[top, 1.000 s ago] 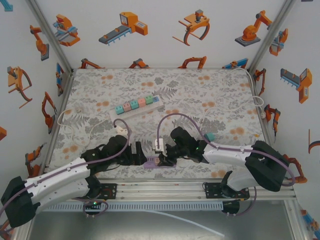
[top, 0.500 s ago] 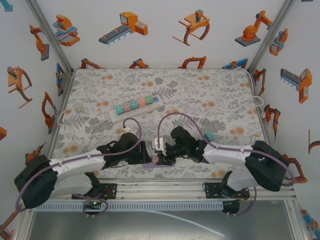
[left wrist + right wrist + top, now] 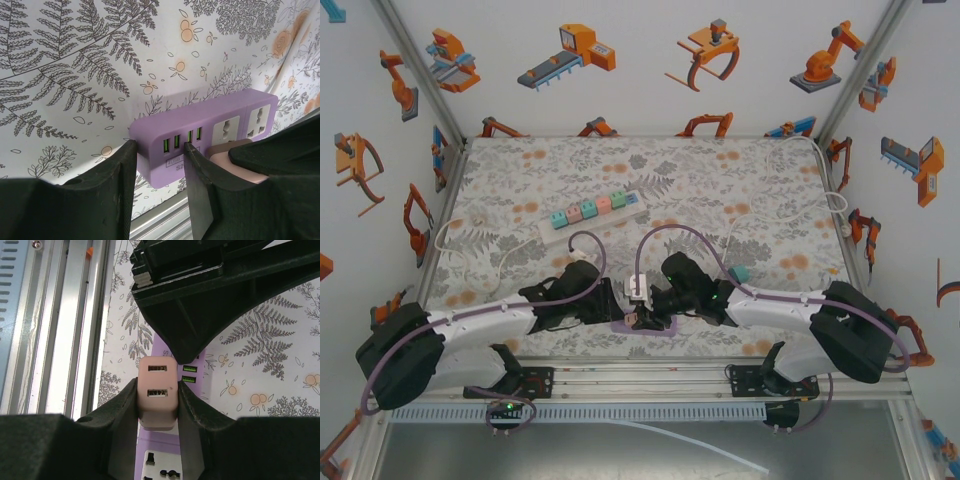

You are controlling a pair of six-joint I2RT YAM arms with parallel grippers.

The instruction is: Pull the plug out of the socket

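A purple socket strip lies flat by the table's front edge, its end also showing in the top view. A pink plug with two USB ports is held above it, next to the green USB ports. My right gripper is shut on the plug, one finger against each side. My left gripper is still part open at the socket's USB end. In the top view both grippers, left and right, meet over the socket.
A white power strip with several coloured adapters lies mid-table, its white cable trailing left. A small teal block sits to the right. The aluminium rail runs just in front of the socket along the front edge.
My left arm has swung right to the socket, and its jaws have narrowed from wide open at the socket's end. The right gripper has stayed on the plug.
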